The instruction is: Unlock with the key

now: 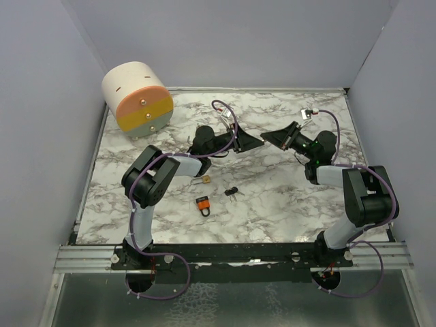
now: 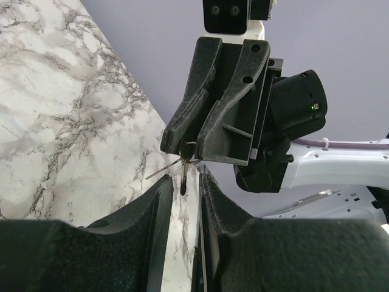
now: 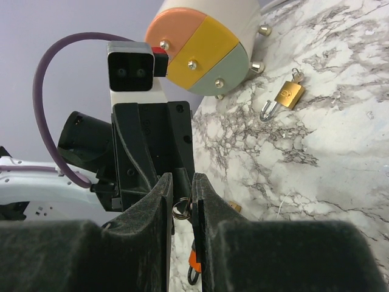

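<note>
Step in hand: key handover above the middle of the table (image 1: pixel 306 211). The right gripper (image 2: pixel 185 146) is clamped on the key (image 2: pixel 183 177). The left gripper (image 2: pixel 185 186) stands slightly open around it, not gripping. Next, the left must clamp squarely before the right lets go. The padlock (image 1: pixel 202 204) lies nearer the front edge.

Left gripper (image 1: pixel 259 142), seemingly ajar, facing clamped right gripper (image 1: pixel 269 137)

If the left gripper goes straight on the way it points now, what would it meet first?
The keys pinched in the right gripper, which faces the left gripper tip to tip; how close is hard to judge.
</note>
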